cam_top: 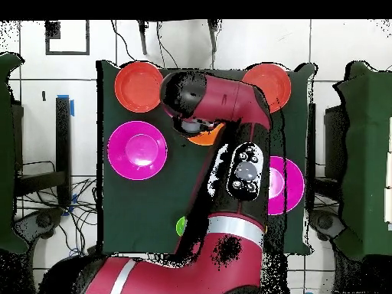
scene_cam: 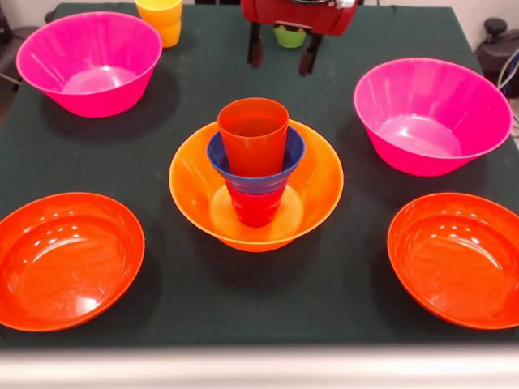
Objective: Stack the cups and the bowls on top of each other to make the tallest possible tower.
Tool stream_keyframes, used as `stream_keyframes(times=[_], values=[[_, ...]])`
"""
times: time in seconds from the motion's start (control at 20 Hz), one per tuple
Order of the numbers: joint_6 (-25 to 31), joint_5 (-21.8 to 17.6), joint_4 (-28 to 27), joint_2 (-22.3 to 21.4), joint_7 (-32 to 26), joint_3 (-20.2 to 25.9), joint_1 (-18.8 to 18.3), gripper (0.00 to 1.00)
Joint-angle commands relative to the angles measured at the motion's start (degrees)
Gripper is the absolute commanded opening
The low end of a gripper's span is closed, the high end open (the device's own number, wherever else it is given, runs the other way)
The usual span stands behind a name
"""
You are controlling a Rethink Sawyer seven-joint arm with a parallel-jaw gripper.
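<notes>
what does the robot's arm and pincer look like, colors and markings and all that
From overhead, the arm is thick, rounded and dark red, with a black joint near its end, a silver-grey band lower down and a black oval panel holding round grey buttons. From the front, the pincer shows as a red block with two dark, narrow fingers hanging below it. No loose cables show on the arm.

Counter (scene_cam: pixel 340 308): dark green cloth, plain, no pattern. Tower (scene_cam: pixel 255 174): large orange bowl (scene_cam: pixel 316 194), red cup (scene_cam: pixel 255 209), blue cup (scene_cam: pixel 217 158), orange cup (scene_cam: pixel 253 134) topmost. Two pink bowls (scene_cam: pixel 89 61) (scene_cam: pixel 432 113), glossy magenta. Two shallow bowls (scene_cam: pixel 69 259) (scene_cam: pixel 458 259), red-orange, white glare spots. Yellow cup (scene_cam: pixel 160 18) at counter's far edge, lower part more orange. Green cup (scene_cam: pixel 289 36), lime. Hand (scene_cam: pixel 281 53): black fingers (scene_cam: pixel 256 47) under red housing. Arm (cam_top: pixel 230 107) in overhead view: dark red, black joints, silver bands.
</notes>
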Motion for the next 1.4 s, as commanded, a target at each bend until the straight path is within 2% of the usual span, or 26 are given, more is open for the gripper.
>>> stream_keyframes(times=[0.05, 0.8, 1.4], values=[[0.29, 0.95, 0.18, 3.29, 8.96, 5.07, 0.78, 1.00], [0.74, 7.80, 1.30, 4.84, 13.76, 5.46, 2.39, 1.00], [1.40, 7.28, -2.08, 7.04, 19.74, 2.85, 6.39, 1.00]])
